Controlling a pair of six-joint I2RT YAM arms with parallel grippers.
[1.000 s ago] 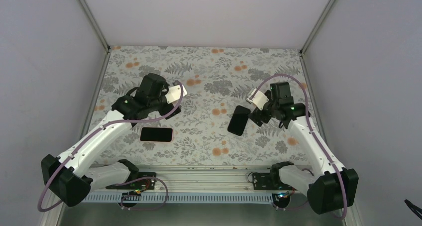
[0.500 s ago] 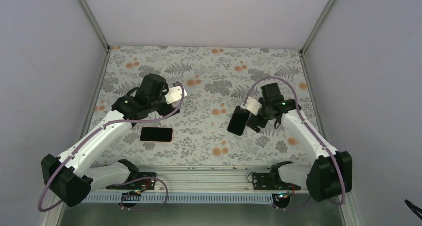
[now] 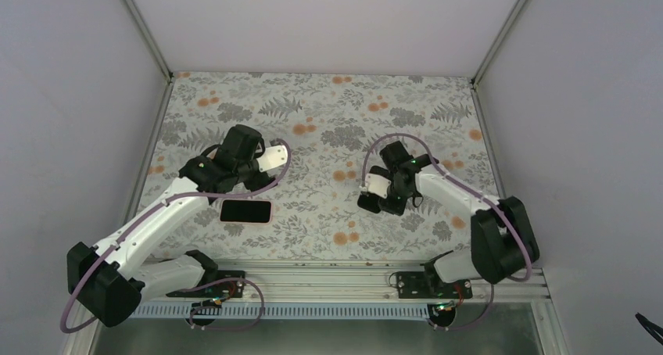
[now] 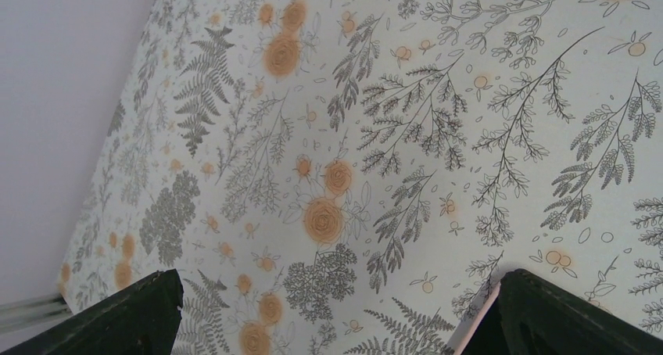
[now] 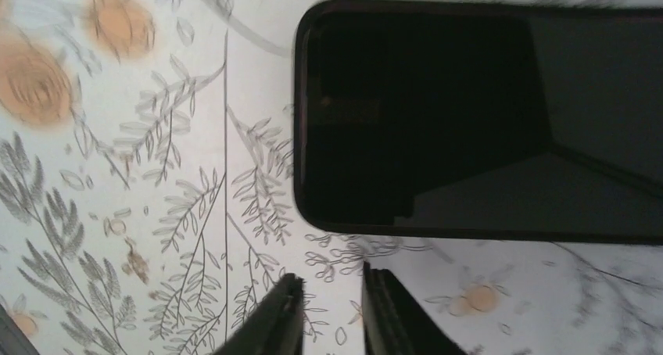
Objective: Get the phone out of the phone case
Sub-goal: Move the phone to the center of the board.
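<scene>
The phone [image 5: 477, 120], a glossy black slab, lies flat on the floral cloth just ahead of my right gripper [image 5: 332, 292]. That gripper's fingers stand nearly together with only cloth between them. From above, the right gripper [image 3: 385, 199] hangs over the phone [image 3: 366, 202] and hides most of it. A pink-rimmed case [image 3: 245, 211] with a dark face lies left of centre; whether anything sits in it I cannot tell. My left gripper [image 3: 259, 178] hovers just behind the case, wide open and empty. The left wrist view shows the left gripper [image 4: 336, 324] and the case's pink edge [image 4: 473, 324] by one finger.
The floral cloth [image 3: 328, 120] covers the table, with grey walls on three sides. A metal rail [image 3: 328, 277] with both arm bases runs along the near edge. Purple cables loop over both arms.
The right arm has swung left and down over the phone, and its fingers have closed from wide open. The left arm has shifted slightly toward the case.
</scene>
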